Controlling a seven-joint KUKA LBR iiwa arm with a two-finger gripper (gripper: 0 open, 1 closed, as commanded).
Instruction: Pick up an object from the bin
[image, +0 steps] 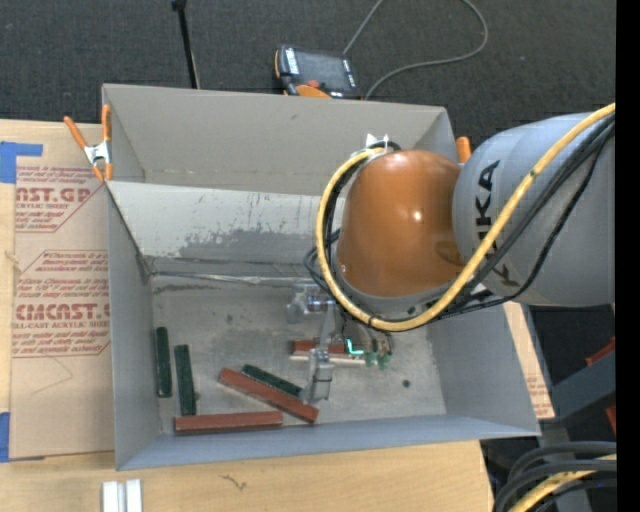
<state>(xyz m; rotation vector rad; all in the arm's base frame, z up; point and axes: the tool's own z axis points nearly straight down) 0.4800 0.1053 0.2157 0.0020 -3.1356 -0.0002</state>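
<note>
My gripper (322, 374) reaches down under the arm's orange cover, in the middle of the bin floor towards the right. A short red-brown piece (302, 347) lies right at its left side; whether the gripper touches it cannot be told. Just below and left of the gripper a red-brown bar (262, 393) lies slanted, with a dark green bar (271, 380) lying along its upper side. The slanted bar's right end is close under the gripper's tip.
A longer red-brown bar (228, 422) lies flat along the bin's front wall. Two dark green bars (162, 362) (185, 380) stand side by side near the left wall. The arm and its cables cover the bin's right part.
</note>
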